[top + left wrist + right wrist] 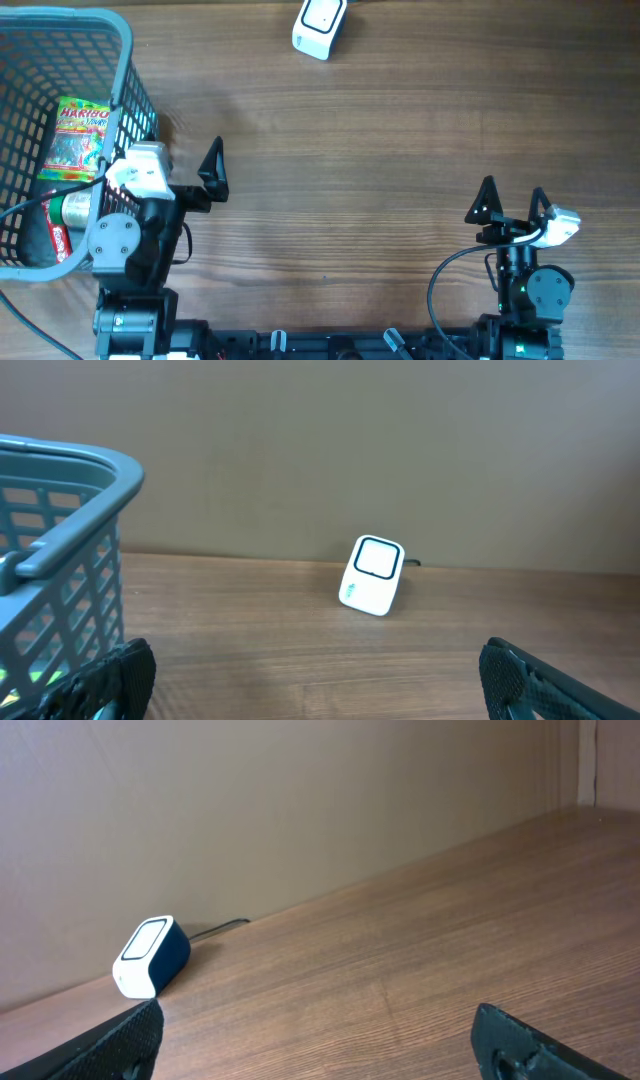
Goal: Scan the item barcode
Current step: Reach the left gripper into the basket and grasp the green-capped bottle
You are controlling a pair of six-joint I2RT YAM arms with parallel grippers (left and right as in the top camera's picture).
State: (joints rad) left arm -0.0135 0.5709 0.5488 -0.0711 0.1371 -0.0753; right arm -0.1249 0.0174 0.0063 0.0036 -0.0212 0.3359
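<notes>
Spread wide, gripping nothing: black two-finger left gripper (318, 685) just beside grey plastic mesh basket (130, 80), black two-finger right gripper (513, 200) over wooden table (350, 200).

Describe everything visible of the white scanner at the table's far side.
The scanner is a small rounded box, white and plastic-looking, with a dark-rimmed square window on its face and a darker side. It stands leaning back on the wooden table near the far wall, a thin dark cable leaving its rear. Only the table and cable touch it.
</notes>
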